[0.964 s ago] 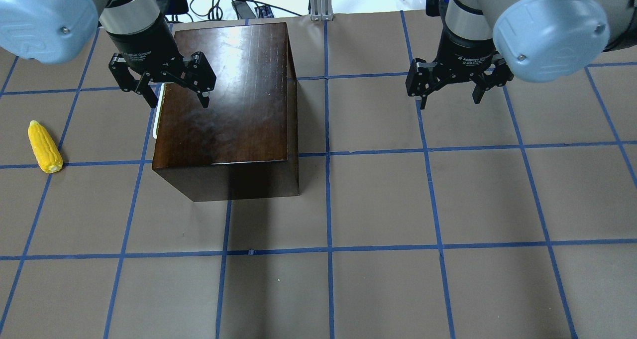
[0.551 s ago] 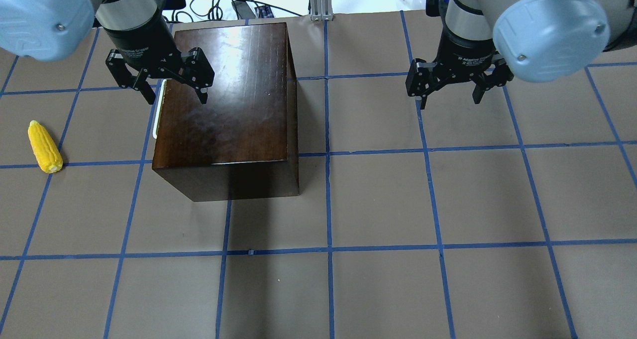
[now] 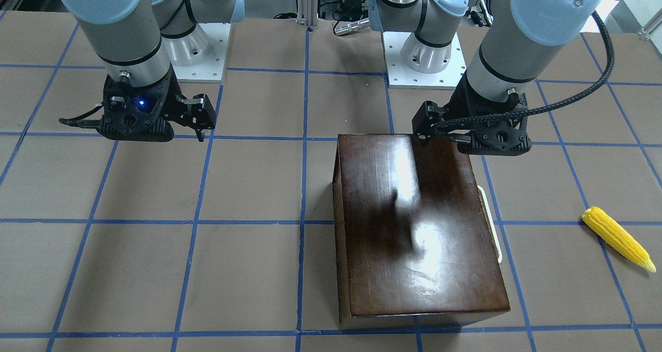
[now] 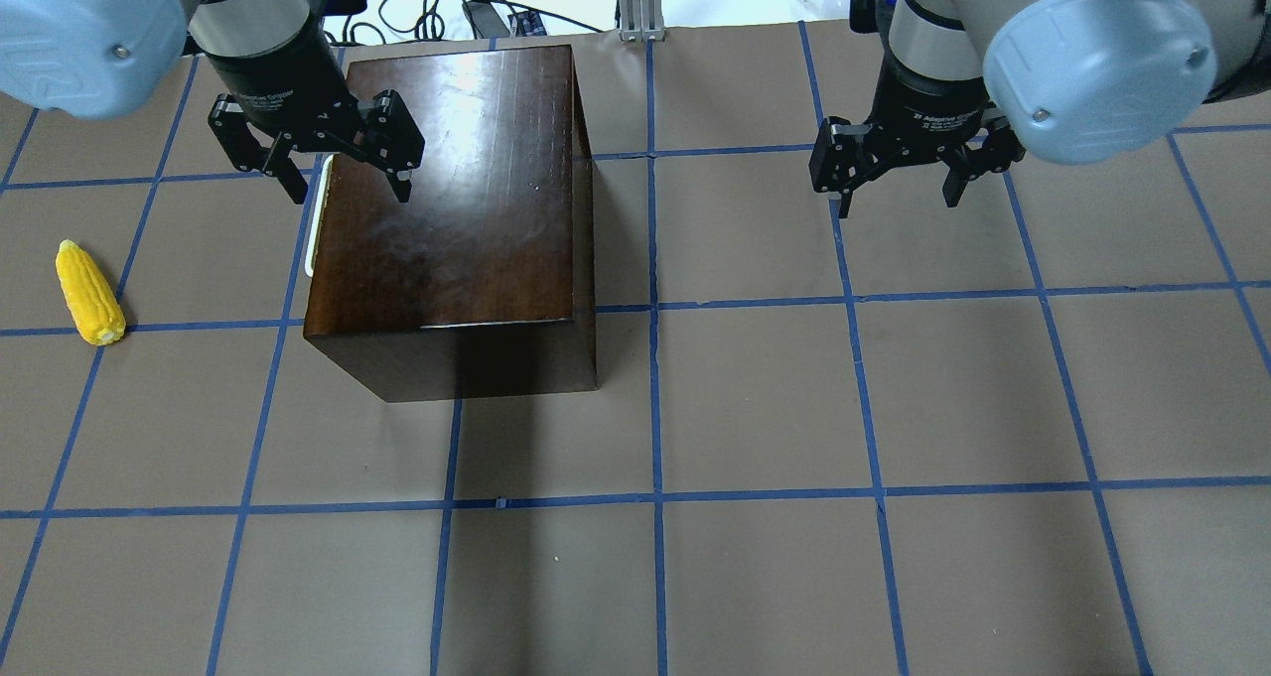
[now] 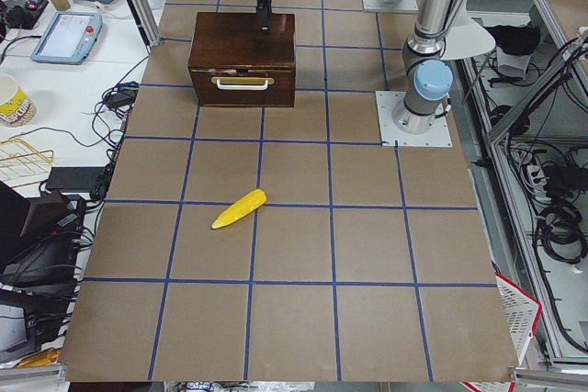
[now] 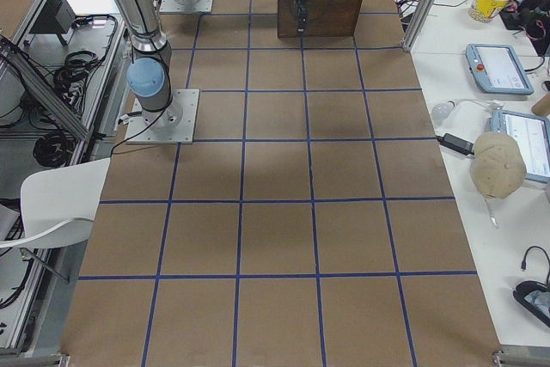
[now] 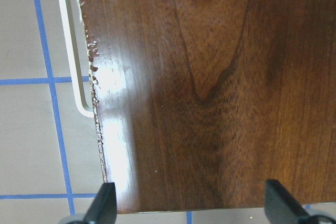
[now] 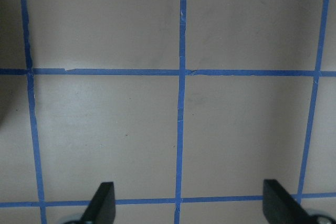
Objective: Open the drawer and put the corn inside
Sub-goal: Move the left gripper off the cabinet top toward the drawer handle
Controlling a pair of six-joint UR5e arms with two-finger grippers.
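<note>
- Left gripper (image 4: pixel 350 198) hangs over the dark wooden box (image 4: pixel 447 229), at the corner nearest the robot on the handle side. Its jaws are spread wide with nothing between them.
- The drawer (image 5: pixel 243 91) sits shut in the box, and its cream handle (image 4: pixel 312 237) juts out toward the corn.
- Corn (image 4: pixel 89 292) lies flat on the bench (image 4: pixel 794 408), well apart from the box and out beyond the drawer front, untouched.
- Right gripper (image 4: pixel 898 204) hovers above bare bench on the box's other side, jaws wide apart and empty.
</note>
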